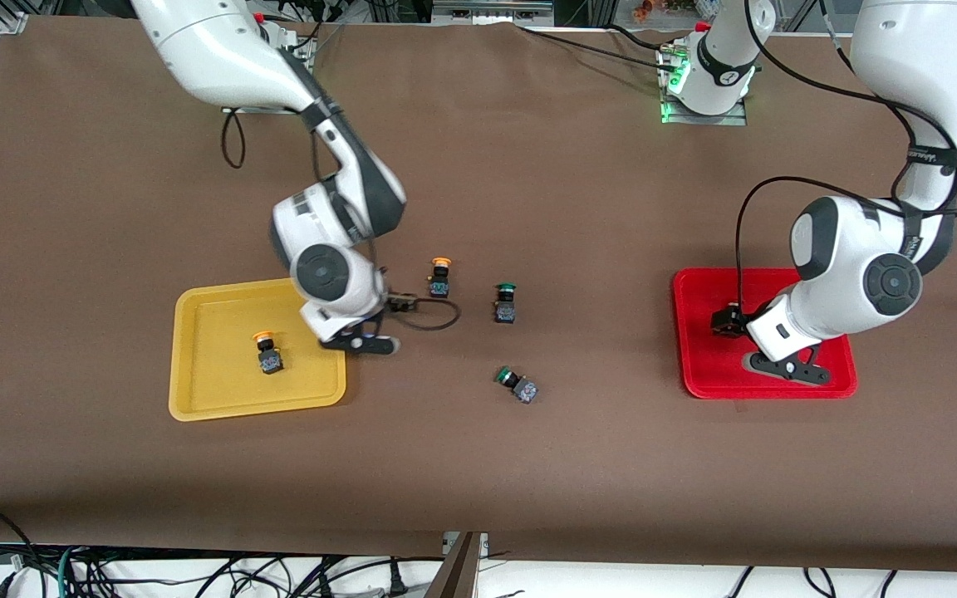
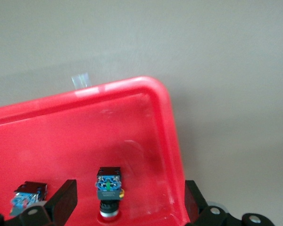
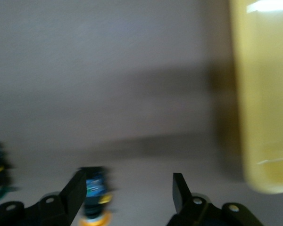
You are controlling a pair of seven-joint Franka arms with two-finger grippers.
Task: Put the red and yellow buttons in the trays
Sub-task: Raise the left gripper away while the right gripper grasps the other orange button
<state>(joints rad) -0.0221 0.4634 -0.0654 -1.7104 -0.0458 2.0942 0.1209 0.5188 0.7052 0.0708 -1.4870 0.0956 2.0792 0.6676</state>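
Lowest in the frame, near its centre, you have a green-capped button (image 1: 517, 384) tipped on its side on the brown table (image 1: 478, 465).

A little higher, toward the right arm's end, sits the yellow tray (image 1: 196, 390). One yellow-capped button (image 1: 267, 353) lies inside it, around the tray's middle. Your right gripper (image 1: 360, 342) hangs over the tray's rim at the corner nearest the frame's centre. In the right wrist view its fingers (image 3: 75, 188) are apart with nothing between them, and an orange-capped button (image 3: 94, 193) shows blurred just beside one of them on the table.

At about the same height, toward the left arm's end, lies the red tray (image 1: 694, 291). Your left gripper (image 1: 786, 365) is well above it. The left wrist view shows that gripper (image 2: 129, 188) with fingers spread wide. One button (image 2: 108, 190) lies on the tray floor between them, gripped by neither. A second button (image 2: 27, 197) lies just outside one finger. You cannot tell their cap colours for sure.

Higher, around the frame's centre, a second green-capped button (image 1: 505, 303) lies on its side. Slightly above it lies another yellow-capped button (image 1: 440, 278), on the table.
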